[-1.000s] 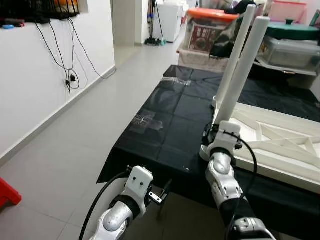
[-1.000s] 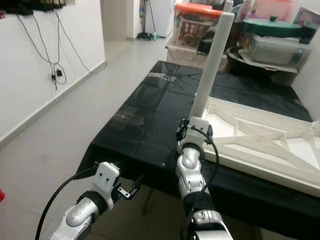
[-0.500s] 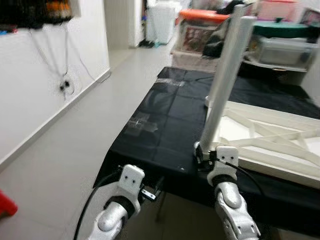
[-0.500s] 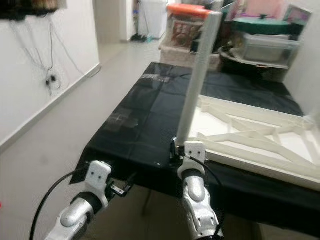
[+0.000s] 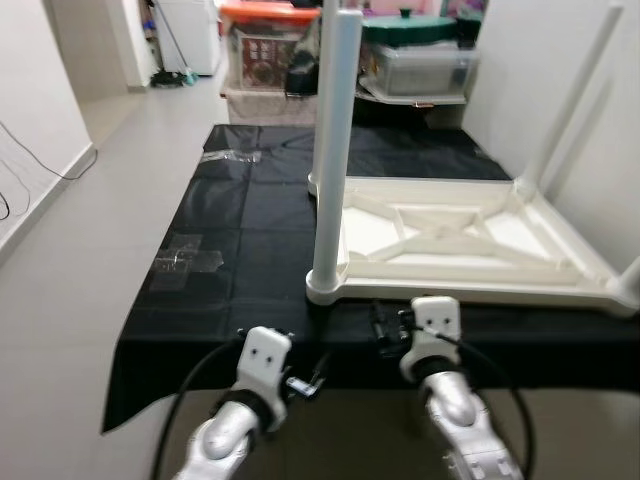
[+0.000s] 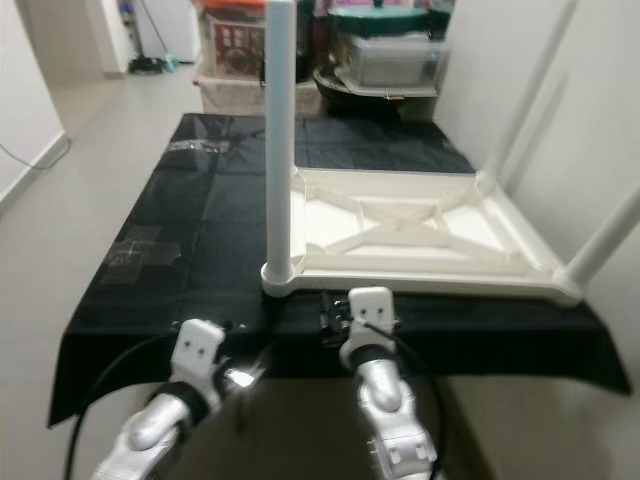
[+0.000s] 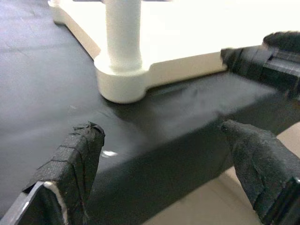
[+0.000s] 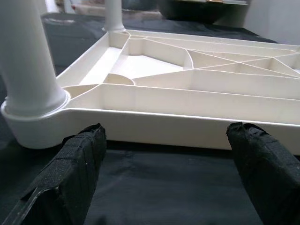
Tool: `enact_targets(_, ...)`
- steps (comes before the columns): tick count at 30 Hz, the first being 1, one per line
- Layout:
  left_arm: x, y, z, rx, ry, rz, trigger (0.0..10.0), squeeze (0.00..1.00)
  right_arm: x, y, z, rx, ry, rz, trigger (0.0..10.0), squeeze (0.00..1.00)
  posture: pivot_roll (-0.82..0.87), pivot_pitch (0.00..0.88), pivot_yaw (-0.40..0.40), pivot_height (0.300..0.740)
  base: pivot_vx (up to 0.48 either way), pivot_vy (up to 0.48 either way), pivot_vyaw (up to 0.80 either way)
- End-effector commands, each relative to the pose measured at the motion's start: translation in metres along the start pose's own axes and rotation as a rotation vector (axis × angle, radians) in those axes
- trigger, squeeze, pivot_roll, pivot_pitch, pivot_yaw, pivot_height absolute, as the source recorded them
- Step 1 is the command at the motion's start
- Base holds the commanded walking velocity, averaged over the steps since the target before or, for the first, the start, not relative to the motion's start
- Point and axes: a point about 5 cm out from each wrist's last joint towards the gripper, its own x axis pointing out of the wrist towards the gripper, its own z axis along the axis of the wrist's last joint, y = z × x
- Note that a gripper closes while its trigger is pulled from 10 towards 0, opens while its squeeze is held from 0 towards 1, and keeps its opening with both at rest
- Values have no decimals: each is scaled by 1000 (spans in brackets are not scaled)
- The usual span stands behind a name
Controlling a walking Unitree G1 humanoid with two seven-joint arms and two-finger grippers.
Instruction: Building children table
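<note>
We see a white plastic children's table point(image 5: 450, 235) lying upside down on a black, slightly glossy cloth point(image 5: 240, 230), its underside crossed by moulded ribs. Smooth round legs stand up from its corners; the near-left leg point(image 5: 332, 150) rises from a rounded socket. Our right gripper point(image 8: 164, 173) sits at the cloth's near edge, just short of the table's near rim, fingers spread wide and empty. Our left gripper point(image 7: 164, 164) hangs lower at the cloth's near edge, fingers likewise apart.
</note>
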Motion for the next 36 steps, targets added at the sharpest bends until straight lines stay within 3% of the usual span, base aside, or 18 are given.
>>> enact_targets(1, -5, 6, -6, 2, 35, 19, 10000, 0, -1, 12, 4, 20, -7, 47, 10000, 0, 37, 0, -37, 740, 0, 472, 0)
enact_targets(9, -6, 6, -5, 4, 38, 25, 10000, 0, -4, 14, 2, 28, 16, 59, 10000, 0, 39, 0, -34, 740, 0, 448, 0)
enact_targets(24, -8, 10, -1, -14, 39, 64, 10000, 0, -8, 26, 13, 71, -25, 192, 10000, 0, 40, 0, -37, 740, 0, 0, 53)
enact_targets(27, -8, 10, 2, -19, 31, 66, 10000, 0, -6, 26, 14, 68, -22, 191, 10000, 0, 44, 0, -39, 740, 0, 0, 794)
enact_targets(36, -10, 10, 3, -27, 27, 64, 10000, 0, 1, 22, 21, 82, -53, 161, 10000, 0, 46, 0, -37, 740, 333, 0, 0)
